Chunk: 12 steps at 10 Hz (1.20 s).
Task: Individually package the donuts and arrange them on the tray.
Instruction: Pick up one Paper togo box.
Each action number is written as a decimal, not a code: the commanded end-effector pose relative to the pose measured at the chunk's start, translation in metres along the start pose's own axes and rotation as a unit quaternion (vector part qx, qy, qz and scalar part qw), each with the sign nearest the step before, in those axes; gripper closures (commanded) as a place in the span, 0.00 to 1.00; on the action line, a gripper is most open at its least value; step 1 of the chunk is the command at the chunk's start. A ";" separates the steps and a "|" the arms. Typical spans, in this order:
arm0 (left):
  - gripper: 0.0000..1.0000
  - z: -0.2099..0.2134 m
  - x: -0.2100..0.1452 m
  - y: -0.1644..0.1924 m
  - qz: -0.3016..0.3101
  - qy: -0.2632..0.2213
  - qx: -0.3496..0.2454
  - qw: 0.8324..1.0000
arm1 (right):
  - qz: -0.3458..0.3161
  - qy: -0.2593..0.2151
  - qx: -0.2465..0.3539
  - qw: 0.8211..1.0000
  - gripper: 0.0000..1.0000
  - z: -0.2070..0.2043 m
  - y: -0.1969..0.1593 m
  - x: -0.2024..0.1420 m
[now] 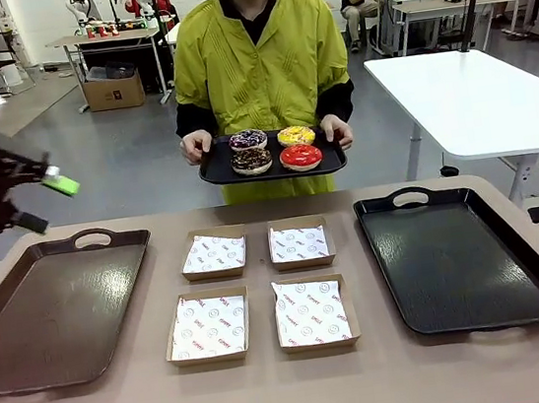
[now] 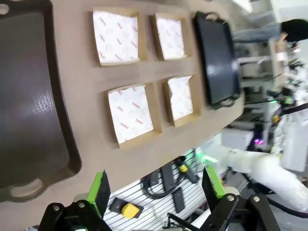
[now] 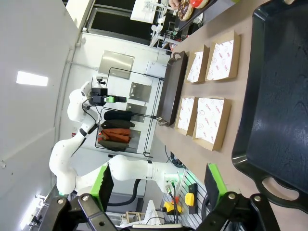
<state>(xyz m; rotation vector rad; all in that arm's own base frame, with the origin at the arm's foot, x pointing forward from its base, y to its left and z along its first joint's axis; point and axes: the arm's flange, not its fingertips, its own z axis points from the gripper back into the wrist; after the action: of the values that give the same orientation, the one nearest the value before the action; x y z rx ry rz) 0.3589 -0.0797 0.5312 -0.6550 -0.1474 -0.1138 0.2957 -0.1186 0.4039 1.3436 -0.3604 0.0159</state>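
Four donuts (image 1: 300, 157) sit on a small black tray (image 1: 214, 174) that a person holds just beyond the table's far edge. The left gripper (image 2: 156, 187), above the left edge, and the right gripper (image 3: 161, 180), at the right edge, both gape wide and empty.

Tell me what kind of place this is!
Likely a robot lab, not a bakery: a robot's left gripper hovers by the table, white worktables fill a big grey hall, and a person holds the donuts.
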 end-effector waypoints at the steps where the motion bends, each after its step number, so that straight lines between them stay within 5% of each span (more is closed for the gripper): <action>1: 0.00 -0.052 0.016 -0.015 0.006 0.066 0.095 0.993 | 0.003 -0.001 0.006 1.000 0.00 0.000 0.001 0.000; 3: 0.00 -0.116 0.012 -0.034 -0.004 0.112 0.166 0.980 | 0.003 -0.001 0.006 1.000 0.00 0.000 0.001 0.000; 6: 0.00 -0.192 0.010 -0.015 0.001 0.120 0.227 0.967 | 0.003 -0.001 0.006 1.000 0.00 0.000 0.001 0.000; 10: 0.00 -0.227 0.004 0.001 -0.020 0.075 0.244 0.967 | 0.003 -0.001 0.006 1.000 0.00 0.000 0.001 0.000; 12: 0.00 -0.221 0.008 0.006 -0.020 0.102 0.236 0.966 | 0.003 -0.001 0.006 1.000 0.00 0.000 0.001 0.000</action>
<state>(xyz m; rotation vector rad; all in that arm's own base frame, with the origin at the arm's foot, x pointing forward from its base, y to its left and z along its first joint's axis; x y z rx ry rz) 0.3906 -0.2128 0.3519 -0.1669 -0.0050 -0.1788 0.2955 -0.1187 0.4039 1.3441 -0.3599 0.0157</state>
